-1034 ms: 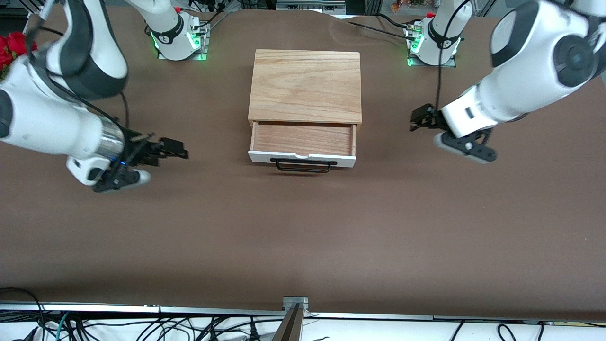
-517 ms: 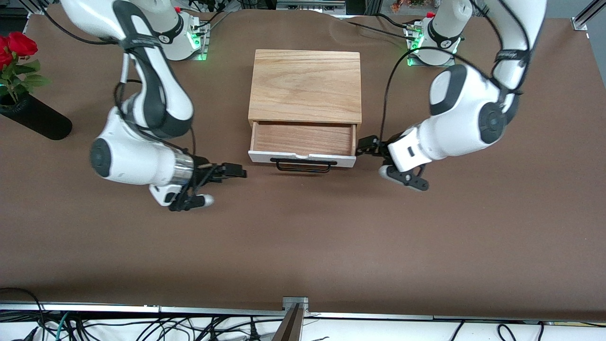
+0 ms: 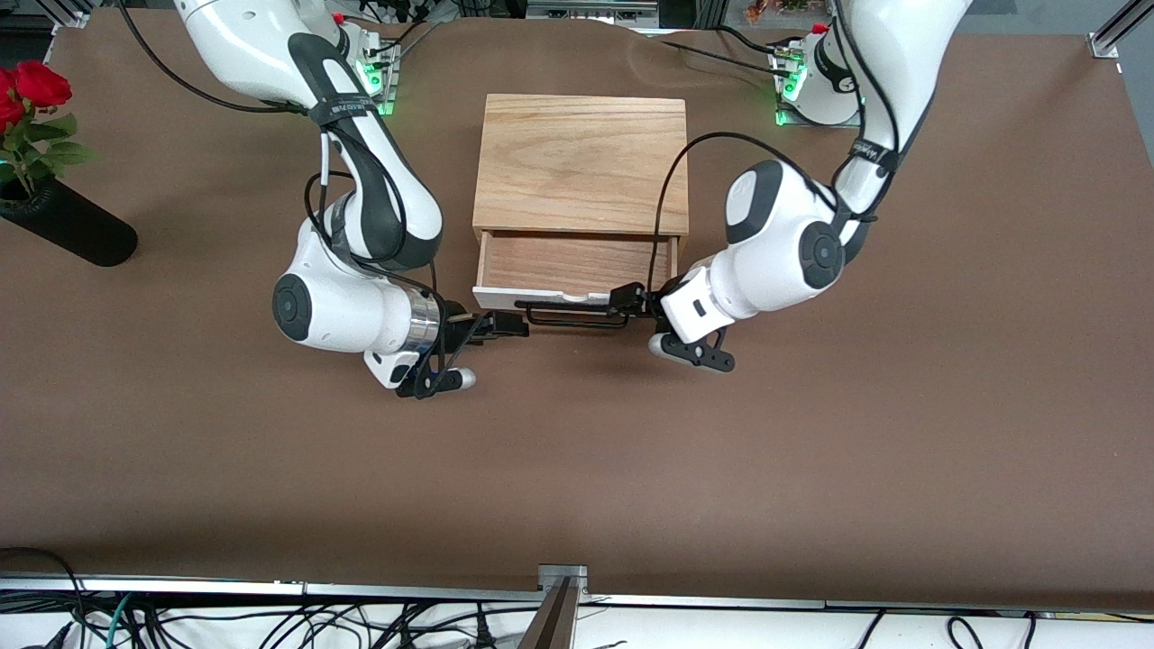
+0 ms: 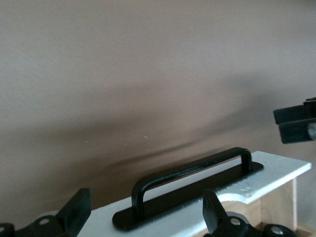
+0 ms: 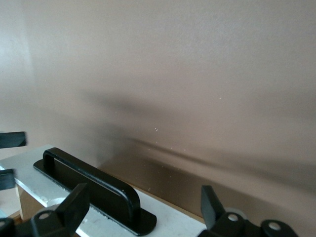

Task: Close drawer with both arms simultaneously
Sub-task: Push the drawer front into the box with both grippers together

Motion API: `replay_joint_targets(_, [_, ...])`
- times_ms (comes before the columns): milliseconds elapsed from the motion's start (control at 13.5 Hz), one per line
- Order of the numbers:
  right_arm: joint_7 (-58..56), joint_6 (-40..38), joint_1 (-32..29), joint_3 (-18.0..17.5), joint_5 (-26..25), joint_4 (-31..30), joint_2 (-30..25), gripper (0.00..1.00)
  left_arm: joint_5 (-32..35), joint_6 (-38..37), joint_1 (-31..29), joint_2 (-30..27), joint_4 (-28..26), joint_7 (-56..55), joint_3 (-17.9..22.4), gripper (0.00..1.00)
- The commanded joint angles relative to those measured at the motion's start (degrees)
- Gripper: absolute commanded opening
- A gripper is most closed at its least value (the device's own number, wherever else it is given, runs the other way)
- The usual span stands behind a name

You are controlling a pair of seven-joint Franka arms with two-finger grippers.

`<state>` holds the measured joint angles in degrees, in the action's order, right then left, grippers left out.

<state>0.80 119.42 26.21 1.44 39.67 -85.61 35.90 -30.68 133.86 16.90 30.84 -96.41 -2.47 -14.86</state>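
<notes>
The drawer (image 3: 577,263) stands pulled out of the light oak box (image 3: 581,162), with its white front panel (image 3: 494,297) and black bar handle (image 3: 577,317) facing the front camera. My right gripper (image 3: 510,324) is open at the handle's end toward the right arm's side; in the right wrist view (image 5: 143,193) its fingers (image 5: 74,205) straddle the panel and the handle (image 5: 94,180). My left gripper (image 3: 627,300) is open at the handle's other end; in the left wrist view (image 4: 146,198) its fingers (image 4: 215,217) straddle the panel and the handle (image 4: 192,170).
A black vase (image 3: 68,233) with red roses (image 3: 32,86) lies near the table's edge at the right arm's end. The brown table (image 3: 577,469) stretches from the drawer to the front camera. Cables hang along its near edge.
Both arms have swung in from the sides to the drawer's front panel, one gripper at each end of the handle. The drawer has not moved.
</notes>
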Motion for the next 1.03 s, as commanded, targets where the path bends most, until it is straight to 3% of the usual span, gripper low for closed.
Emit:
replay_joint_targets(0, [0.35,0.11,0.77,0.32,1.2,-1.83,-0.13,1.0,-1.58,0.96,-0.2,0.45,0.09,-0.26,-0.25,1.0])
replay_joint_targets(443, [0.43,-0.68,1.04,0.23,1.2,-5.09,-1.53,1.0,-1.49,0.08,-0.73,-0.25,-5.53,-0.52,-3.24,1.0])
replay_joint_targets(960, [0.08,-0.16,1.12,-1.35,1.2,-10.97,-5.75,1.0,-1.31,-5.98,-0.81,-1.22,-5.54,-0.34,-3.24,1.0])
